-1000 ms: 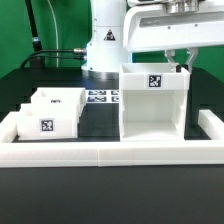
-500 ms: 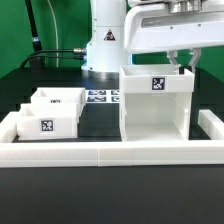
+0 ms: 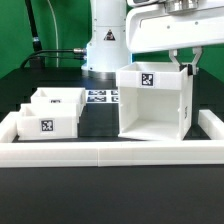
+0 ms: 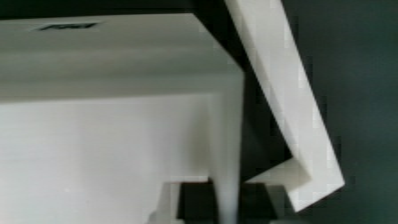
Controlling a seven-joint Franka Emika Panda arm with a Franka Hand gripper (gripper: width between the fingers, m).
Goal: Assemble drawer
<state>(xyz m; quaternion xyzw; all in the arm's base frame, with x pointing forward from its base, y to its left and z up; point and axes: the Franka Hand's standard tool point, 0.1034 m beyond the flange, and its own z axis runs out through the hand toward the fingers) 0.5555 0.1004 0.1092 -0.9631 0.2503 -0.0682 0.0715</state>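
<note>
The large white drawer housing (image 3: 150, 105) stands open-fronted at the exterior view's right, a square tag on its upper front. It sits slightly askew. My gripper (image 3: 181, 66) comes down from above at its upper right rear, shut on the housing's thin side wall. In the wrist view the gripper (image 4: 235, 200) has a dark finger (image 4: 199, 203) on each side of that wall (image 4: 237, 120). Two small white trays (image 3: 58, 100) (image 3: 45, 120), each tagged, sit at the exterior view's left, apart from the housing.
A long low white border wall (image 3: 100, 152) runs along the front and up both sides. The marker board (image 3: 100, 97) lies flat behind the trays. The robot base (image 3: 104, 45) stands at the back. The tabletop is black.
The housing has turned and tipped a little in my grip. Its tagged front has shifted toward the exterior view's left. The trays have not moved.
</note>
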